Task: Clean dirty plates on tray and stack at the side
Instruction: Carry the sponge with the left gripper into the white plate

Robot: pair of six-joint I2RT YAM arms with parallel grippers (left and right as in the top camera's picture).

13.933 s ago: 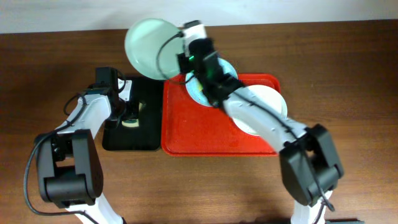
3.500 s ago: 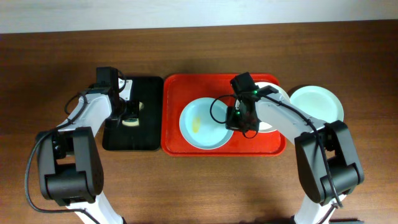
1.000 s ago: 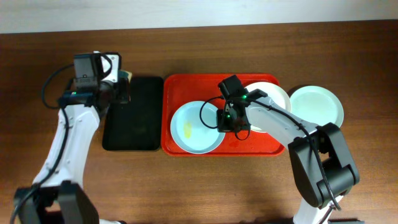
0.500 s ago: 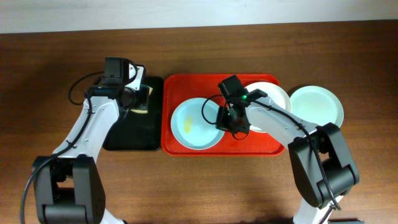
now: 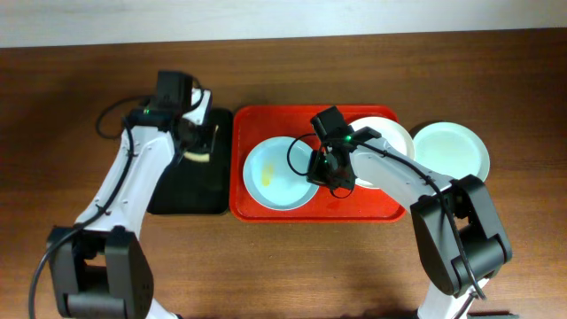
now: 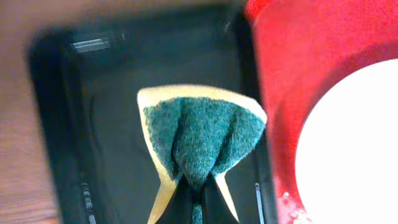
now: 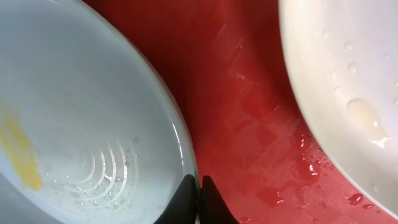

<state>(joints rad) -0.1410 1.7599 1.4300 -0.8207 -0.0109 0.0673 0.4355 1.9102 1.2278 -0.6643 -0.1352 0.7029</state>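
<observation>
A pale aqua plate [image 5: 276,175] with a yellow smear [image 5: 266,178] lies on the left part of the red tray [image 5: 252,124]. My right gripper [image 5: 324,170] is shut on its right rim; the right wrist view shows my fingers [image 7: 186,199] pinching the rim of this plate [image 7: 81,118]. A white plate [image 5: 388,140] lies at the tray's right, also in the right wrist view [image 7: 348,74]. A second aqua plate [image 5: 452,149] lies on the table right of the tray. My left gripper [image 5: 198,144] is shut on a green and yellow sponge [image 6: 202,134], above the black tray [image 6: 106,124].
The black tray [image 5: 182,190] lies against the red tray's left side. Water drops wet the red tray's floor [image 7: 249,124] between the two plates. The wooden table [image 5: 283,266] runs along the front and to both sides.
My left arm has risen with the sponge above the black tray. My right gripper keeps its hold on the plate rim.
</observation>
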